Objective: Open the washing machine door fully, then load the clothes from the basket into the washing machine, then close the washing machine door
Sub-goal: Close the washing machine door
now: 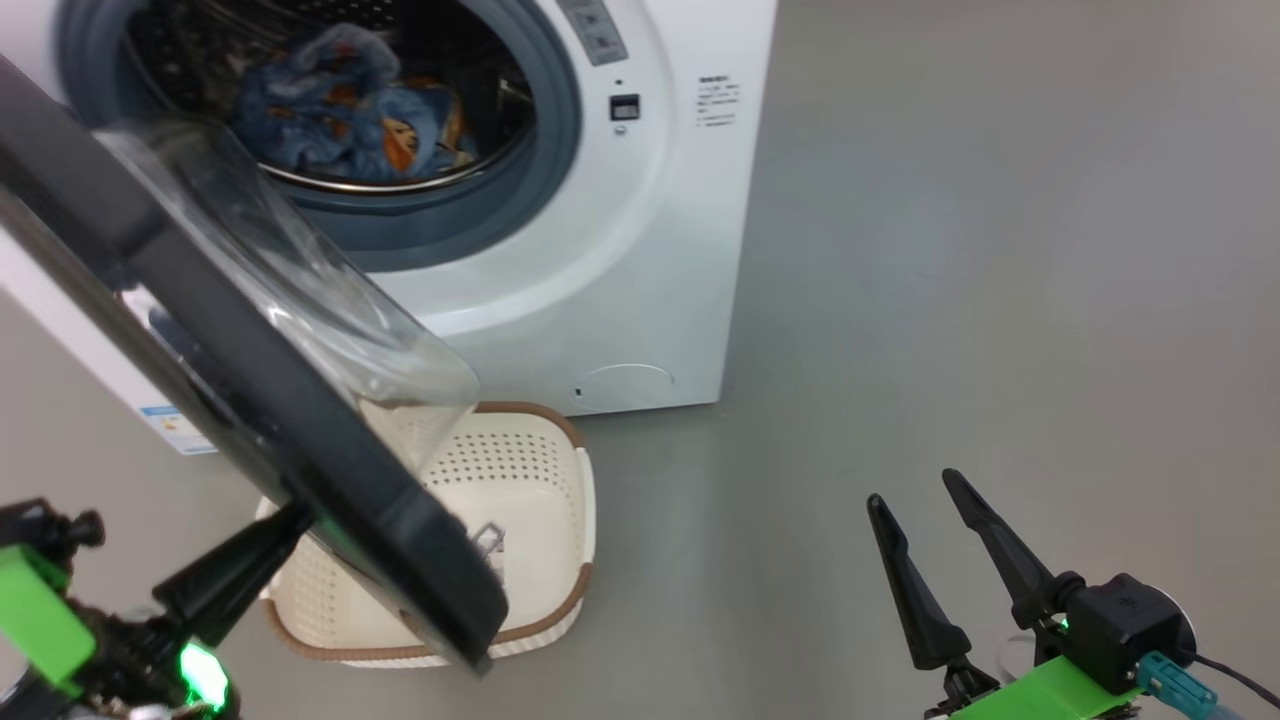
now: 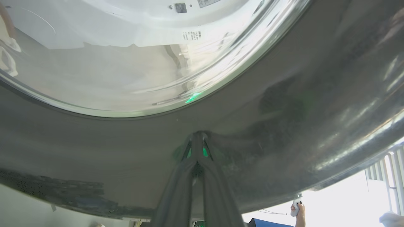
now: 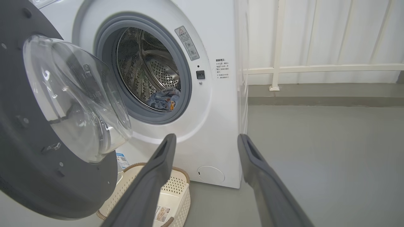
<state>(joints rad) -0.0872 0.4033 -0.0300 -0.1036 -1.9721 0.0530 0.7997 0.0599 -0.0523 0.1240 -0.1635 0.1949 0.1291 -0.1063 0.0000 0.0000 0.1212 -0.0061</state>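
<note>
1. Looming closest, the washing machine door [image 1: 330, 480] stands part-open, and its black ring hides part of the basket [image 1: 540, 500].
2. Behind it is the washing machine [image 1: 640, 250], white, mouth uncovered, on the grey floor [image 1: 1000, 250], with a white railing [image 3: 277, 47] beyond.
3. Down low, the basket sits just beside the machine's front, under the door.
4. And the clothes [image 1: 340, 110] lie heaped in the drum.
5. Left gripper [image 1: 285, 525] has its fingers pinched together, tips against the door's outer face; right gripper [image 1: 912, 490] is spread wide, holding nothing, well apart to the right.
</note>
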